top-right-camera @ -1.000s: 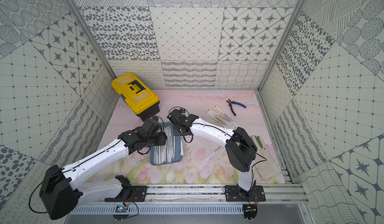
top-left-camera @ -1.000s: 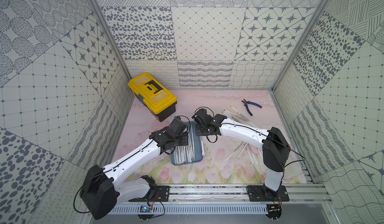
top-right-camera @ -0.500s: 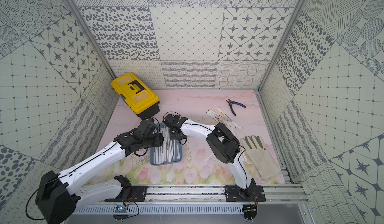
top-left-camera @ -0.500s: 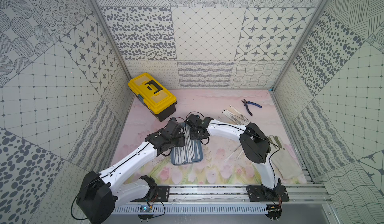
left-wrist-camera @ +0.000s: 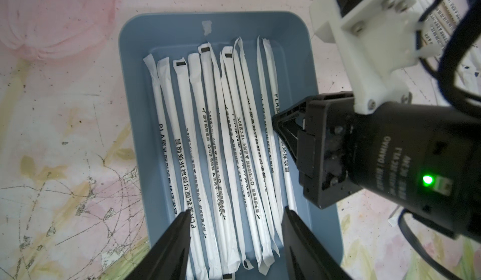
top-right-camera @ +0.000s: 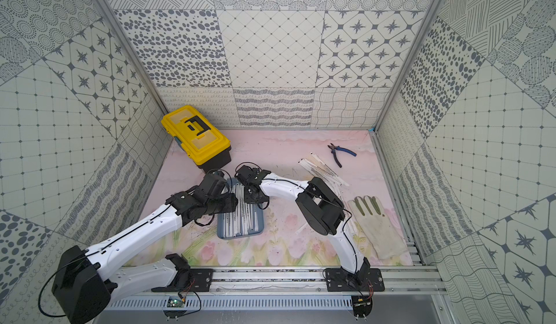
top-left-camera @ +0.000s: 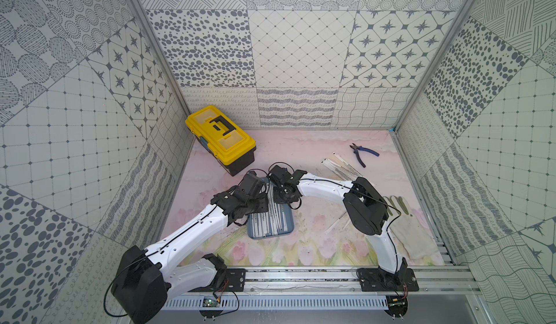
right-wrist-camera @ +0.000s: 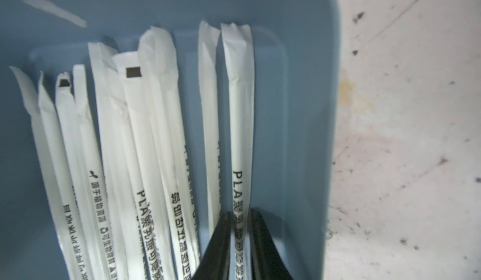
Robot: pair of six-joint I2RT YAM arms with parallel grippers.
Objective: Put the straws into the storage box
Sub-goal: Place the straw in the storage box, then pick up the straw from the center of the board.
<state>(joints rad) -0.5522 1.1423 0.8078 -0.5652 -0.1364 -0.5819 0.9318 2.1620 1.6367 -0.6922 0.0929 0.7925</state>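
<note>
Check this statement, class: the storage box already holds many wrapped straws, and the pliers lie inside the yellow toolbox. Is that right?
No, one part is wrong. The storage box does hold many wrapped straws, but the pliers lie out on the mat, well apart from the shut yellow toolbox; both top views show this.

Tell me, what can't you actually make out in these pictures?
- Tray: far end hidden under the left arm and right arm in both top views.
- Loose straws: partly hidden behind the right arm's elbow in both top views.
- Right gripper: the blurred right wrist view doesn't show whether it presses the straw between its jaws.
</note>
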